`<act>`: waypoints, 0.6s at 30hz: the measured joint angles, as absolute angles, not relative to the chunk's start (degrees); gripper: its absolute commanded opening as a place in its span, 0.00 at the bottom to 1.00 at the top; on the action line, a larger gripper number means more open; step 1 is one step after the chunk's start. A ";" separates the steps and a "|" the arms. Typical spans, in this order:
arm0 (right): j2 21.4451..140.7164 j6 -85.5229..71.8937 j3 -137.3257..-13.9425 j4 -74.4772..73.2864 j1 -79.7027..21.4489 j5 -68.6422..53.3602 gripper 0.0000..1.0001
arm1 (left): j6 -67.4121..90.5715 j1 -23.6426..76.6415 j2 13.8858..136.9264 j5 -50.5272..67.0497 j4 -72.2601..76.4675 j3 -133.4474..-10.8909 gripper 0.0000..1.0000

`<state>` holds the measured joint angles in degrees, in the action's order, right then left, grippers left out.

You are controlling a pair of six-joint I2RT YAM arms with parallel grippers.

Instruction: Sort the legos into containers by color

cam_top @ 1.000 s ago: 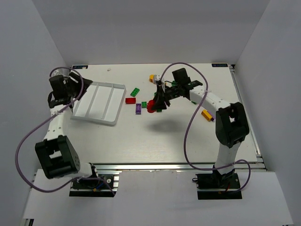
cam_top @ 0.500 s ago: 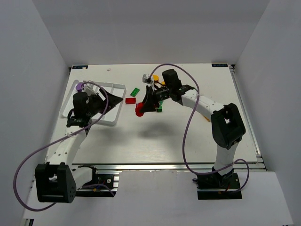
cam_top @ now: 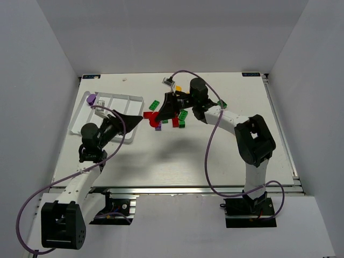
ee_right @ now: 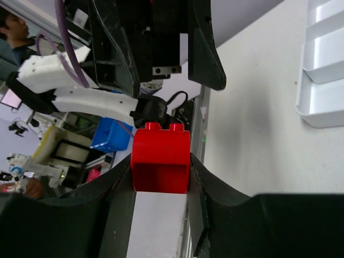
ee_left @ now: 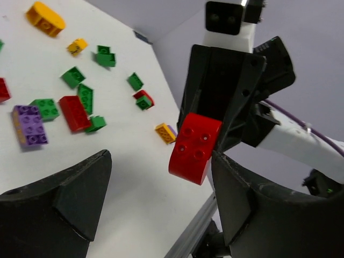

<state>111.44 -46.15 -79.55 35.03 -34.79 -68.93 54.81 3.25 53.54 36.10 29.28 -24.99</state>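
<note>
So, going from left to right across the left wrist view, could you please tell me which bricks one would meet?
In order: purple brick → flat red brick → big red brick, clamped in the right gripper.

Red brick between gripper fingers

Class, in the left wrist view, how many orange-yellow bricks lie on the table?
3. A long brick at top left, a small brick beside it, and a third brick near the held red brick. More may be hidden.
</note>
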 measured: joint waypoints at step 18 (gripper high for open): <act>116.09 -64.03 -79.64 50.72 -34.63 -67.96 0.00 | 62.00 10.24 60.12 38.48 44.05 -24.88 0.80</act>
